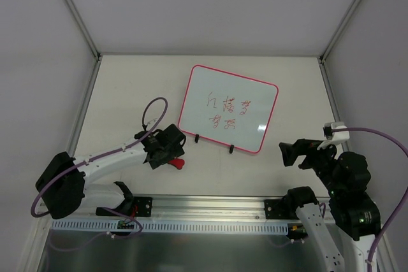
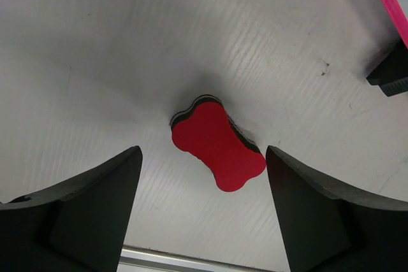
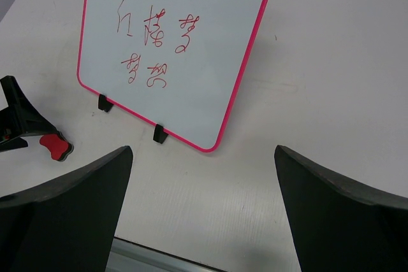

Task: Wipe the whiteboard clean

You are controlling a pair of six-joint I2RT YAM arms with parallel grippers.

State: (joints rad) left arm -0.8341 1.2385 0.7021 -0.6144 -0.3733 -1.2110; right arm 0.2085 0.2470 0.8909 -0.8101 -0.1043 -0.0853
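The whiteboard (image 1: pixel 229 107), white with a pink-red frame, two black feet and red handwritten marks, stands mid-table; it also shows in the right wrist view (image 3: pixel 178 49). A small red bone-shaped eraser (image 2: pixel 218 145) lies flat on the table just ahead of my left gripper (image 2: pixel 204 208), which is open above it with nothing held. In the top view the eraser (image 1: pixel 180 164) peeks out beside the left gripper (image 1: pixel 167 151). My right gripper (image 1: pixel 292 152) is open and empty, right of the board's near right corner; its fingers (image 3: pixel 70 214) frame bare table.
White enclosure walls surround the table (image 1: pixel 127 93). A metal rail (image 1: pixel 210 205) runs along the near edge by the arm bases. A purple cable (image 1: pixel 156 109) loops above the left arm. A board foot (image 2: pixel 390 71) shows at the left wrist view's right edge.
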